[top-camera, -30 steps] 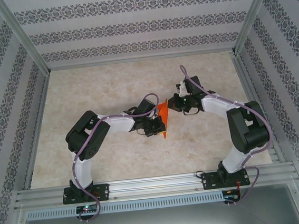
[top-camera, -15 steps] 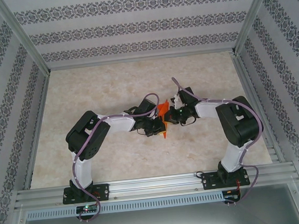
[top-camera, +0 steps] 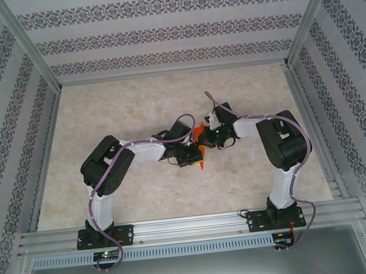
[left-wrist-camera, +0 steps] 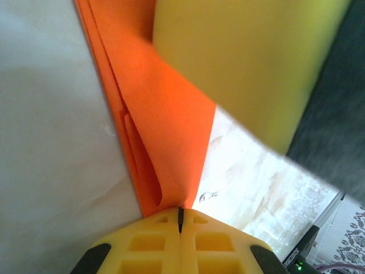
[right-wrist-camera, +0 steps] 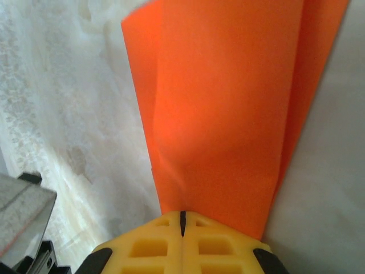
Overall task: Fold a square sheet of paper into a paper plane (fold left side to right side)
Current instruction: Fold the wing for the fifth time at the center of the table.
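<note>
The orange sheet of paper (top-camera: 199, 134), folded into several layers with a pointed lower tip, stands up off the table between the two grippers. My left gripper (top-camera: 195, 151) is shut on it: in the left wrist view the folded paper (left-wrist-camera: 165, 125) creases into the closed yellow fingertips (left-wrist-camera: 180, 212). My right gripper (top-camera: 207, 137) is shut and pressed against the paper's right side. In the right wrist view the flat paper (right-wrist-camera: 228, 103) spreads away from behind the closed tips (right-wrist-camera: 182, 216), not between them. A blurred yellow finger (left-wrist-camera: 245, 63) of the right gripper looms beside the paper.
The marbled tabletop (top-camera: 122, 110) lies open all round the arms. An aluminium rail (top-camera: 191, 225) runs along the near edge with both bases on it. Frame posts (top-camera: 28, 45) and patterned walls (top-camera: 173, 31) close in the back and sides.
The right arm has swung left and its shut gripper has come up against the paper, which now looks narrower and more bunched from above. The left arm has stayed put.
</note>
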`<state>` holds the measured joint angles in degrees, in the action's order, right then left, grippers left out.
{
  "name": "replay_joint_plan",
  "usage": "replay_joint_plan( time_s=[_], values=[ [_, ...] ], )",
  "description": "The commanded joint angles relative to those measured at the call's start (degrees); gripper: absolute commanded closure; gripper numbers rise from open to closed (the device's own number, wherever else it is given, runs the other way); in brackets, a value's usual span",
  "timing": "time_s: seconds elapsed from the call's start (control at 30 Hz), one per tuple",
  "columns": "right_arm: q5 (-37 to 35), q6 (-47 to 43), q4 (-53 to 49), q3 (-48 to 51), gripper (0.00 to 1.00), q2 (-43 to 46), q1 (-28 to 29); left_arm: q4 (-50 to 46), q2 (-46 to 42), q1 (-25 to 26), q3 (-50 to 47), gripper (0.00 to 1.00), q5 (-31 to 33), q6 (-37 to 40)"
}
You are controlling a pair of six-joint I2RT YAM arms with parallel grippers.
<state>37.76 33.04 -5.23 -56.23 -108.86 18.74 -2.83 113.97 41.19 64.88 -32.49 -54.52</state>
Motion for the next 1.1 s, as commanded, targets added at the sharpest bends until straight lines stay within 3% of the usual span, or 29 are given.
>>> replay_joint_plan(
  time_s=[0.0,1.07],
  values=[
    [-2.4,-2.9,-1.1,-2.4,1.0,-2.0,-1.2,-7.6,2.2,0.8,-0.7,0.96,2.1,1.4],
    [-0.6,-7.3,-5.9,-17.6,1.0,-12.0,-6.7,-7.1,1.7,0.8,-1.4,0.99,2.1,1.3]
  ],
)
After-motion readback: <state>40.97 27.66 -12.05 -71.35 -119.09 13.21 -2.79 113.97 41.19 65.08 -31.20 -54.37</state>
